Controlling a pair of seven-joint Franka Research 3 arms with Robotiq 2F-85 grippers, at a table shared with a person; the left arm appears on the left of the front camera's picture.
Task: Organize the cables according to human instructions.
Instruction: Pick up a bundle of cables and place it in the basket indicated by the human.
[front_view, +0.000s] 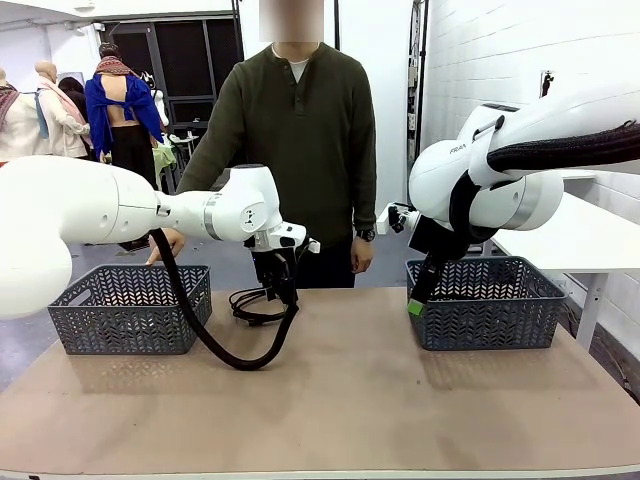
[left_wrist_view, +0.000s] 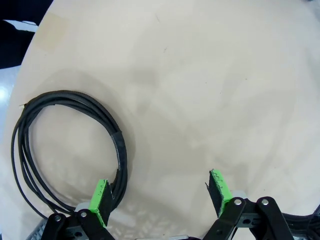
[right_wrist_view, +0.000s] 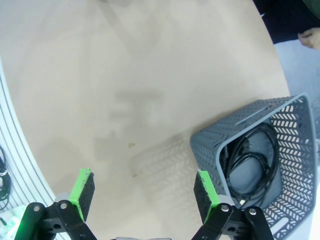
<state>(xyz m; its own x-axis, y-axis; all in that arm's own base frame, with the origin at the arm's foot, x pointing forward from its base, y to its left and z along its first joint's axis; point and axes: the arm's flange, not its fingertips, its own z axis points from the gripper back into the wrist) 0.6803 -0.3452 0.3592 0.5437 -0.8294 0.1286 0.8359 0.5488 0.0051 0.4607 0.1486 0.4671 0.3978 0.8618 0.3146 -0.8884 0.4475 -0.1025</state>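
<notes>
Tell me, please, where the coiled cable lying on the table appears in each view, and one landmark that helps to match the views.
Front view: the cable on the table lies near the far edge, under the left gripper.
Left wrist view: at the left, beside one finger.
Right wrist view: not in it.
Shared landmark: the beige tabletop.

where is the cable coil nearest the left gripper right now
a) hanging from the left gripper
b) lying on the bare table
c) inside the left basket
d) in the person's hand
b: the cable coil lies flat on the table, with the left gripper open just over its edge.
</notes>
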